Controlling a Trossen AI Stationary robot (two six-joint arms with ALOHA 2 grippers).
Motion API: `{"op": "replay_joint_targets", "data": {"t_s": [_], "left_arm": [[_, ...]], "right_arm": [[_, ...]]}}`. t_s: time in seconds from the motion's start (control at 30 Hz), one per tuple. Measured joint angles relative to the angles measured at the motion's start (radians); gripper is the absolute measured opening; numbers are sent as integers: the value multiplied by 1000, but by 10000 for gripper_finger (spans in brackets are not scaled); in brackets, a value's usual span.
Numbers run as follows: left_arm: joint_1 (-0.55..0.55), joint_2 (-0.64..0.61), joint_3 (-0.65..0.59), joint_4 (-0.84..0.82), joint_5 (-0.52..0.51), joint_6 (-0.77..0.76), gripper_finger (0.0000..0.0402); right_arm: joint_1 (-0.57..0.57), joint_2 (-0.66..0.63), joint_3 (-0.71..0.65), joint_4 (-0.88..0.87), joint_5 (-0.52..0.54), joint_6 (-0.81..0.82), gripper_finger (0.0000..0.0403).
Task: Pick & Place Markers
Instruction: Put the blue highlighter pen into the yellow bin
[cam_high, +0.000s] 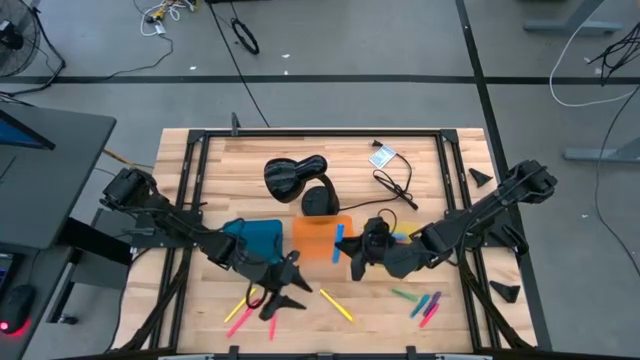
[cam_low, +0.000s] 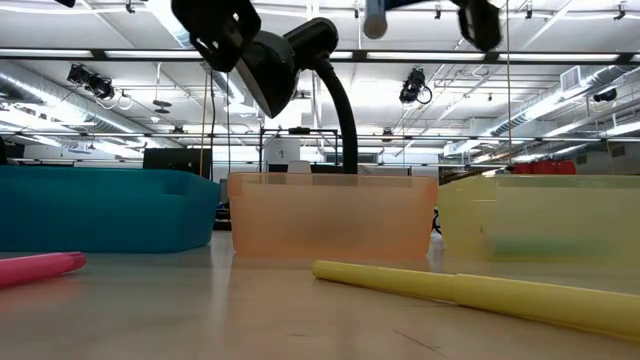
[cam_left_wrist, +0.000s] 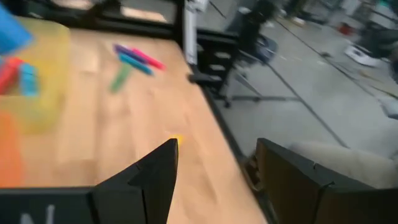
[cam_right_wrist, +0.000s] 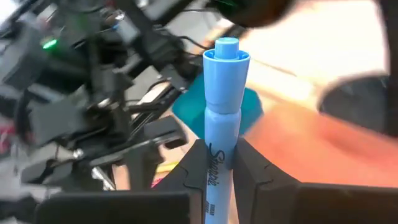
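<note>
Currently my right gripper (cam_right_wrist: 221, 163) is clamped on a blue marker (cam_right_wrist: 224, 112), its capped end pointing away from my wrist. From above, that gripper (cam_high: 352, 262) sits at the right edge of the orange tray (cam_high: 318, 238), with the blue marker (cam_high: 339, 241) over that edge. My left gripper (cam_high: 283, 292) hovers over the table just in front of the blue tray (cam_high: 255, 236); its fingers (cam_left_wrist: 152, 177) are partly open and hold nothing. Loose markers on the wood: pink markers (cam_high: 240, 312) beside my left gripper, a yellow marker (cam_high: 337, 306) between my arms, and a green, blue and pink cluster (cam_high: 422, 302) to the right. More markers lie in the yellow tray (cam_left_wrist: 46, 68). A black lamp (cam_high: 297, 178) stands behind the trays.
</note>
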Motion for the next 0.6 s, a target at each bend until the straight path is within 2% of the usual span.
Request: {"op": "replay_joint_targets", "data": {"t_s": [0.27, 0.6], "left_arm": [[0, 0, 0, -51, 174, -45, 222], [0, 0, 0, -165, 256, -45, 222]], "right_arm": [[27, 0, 0, -221, 67, 532, 36], [31, 0, 0, -465, 86, 903, 36]]}}
